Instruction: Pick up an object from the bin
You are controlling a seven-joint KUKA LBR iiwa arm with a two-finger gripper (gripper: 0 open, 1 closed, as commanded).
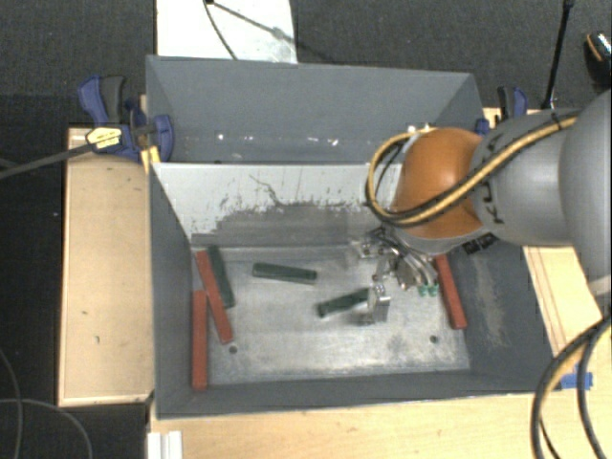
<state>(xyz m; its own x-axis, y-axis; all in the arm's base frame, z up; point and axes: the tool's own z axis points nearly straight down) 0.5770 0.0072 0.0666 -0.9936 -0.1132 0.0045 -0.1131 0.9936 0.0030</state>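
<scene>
Your pick isn't finished: the tool (380, 295) is low in the bin (287, 113), at the right end of a dark green bar (342, 305) lying flat on the floor. You cannot tell whether it is open or closed on that bar. A red stick (450, 295) just right of the tool may crowd it. A second green bar (284, 273) lies to the tool's left, and more red sticks (206, 304) well beyond.

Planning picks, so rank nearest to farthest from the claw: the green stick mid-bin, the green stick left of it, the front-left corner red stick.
1. Green stick mid-bin, beside the claw.
2. Green stick left of it, toward the back.
3. Front-left corner red stick, far left.
</scene>
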